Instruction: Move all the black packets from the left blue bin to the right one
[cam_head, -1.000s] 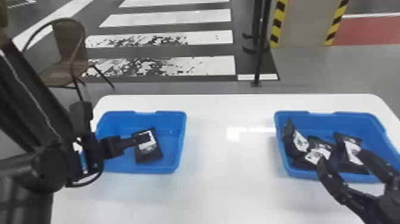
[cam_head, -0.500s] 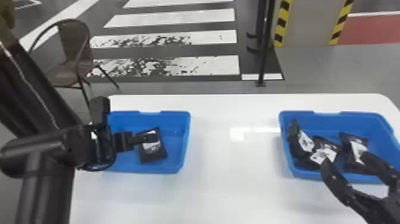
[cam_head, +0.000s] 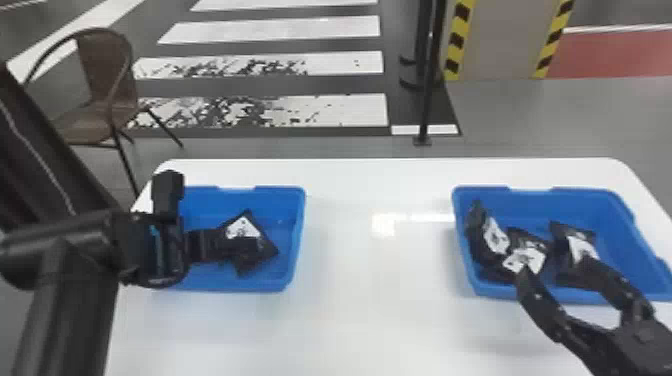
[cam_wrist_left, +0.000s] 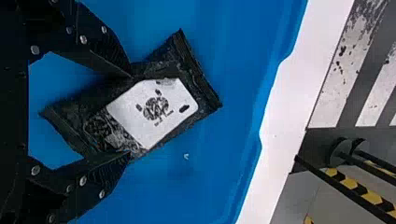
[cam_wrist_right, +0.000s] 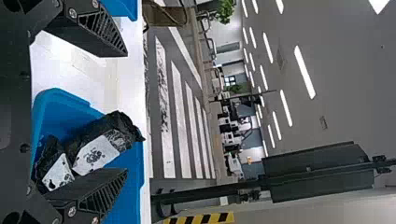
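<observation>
White table (cam_head: 375, 320) with rounded far corners, left blue bin (cam_head: 250, 285) and right blue bin (cam_head: 612, 220) well apart on it

I'm seeing black packet (cam_wrist_left: 154, 109) crinkling — plastic-looking | left blue bin (cam_head: 296, 237) showing smooth plastic | white table (cam_head: 370, 320) gleaming — smooth, glossy

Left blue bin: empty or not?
Not empty: the left blue bin holds a black packet, white label up, by the left pincer.

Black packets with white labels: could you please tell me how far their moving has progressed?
Three black packets already lie in the right blue bin. One more packet remains in the left blue bin, between the parted fingers of the left gripper; a firm grip is not certain. Its transfer is left.
</observation>
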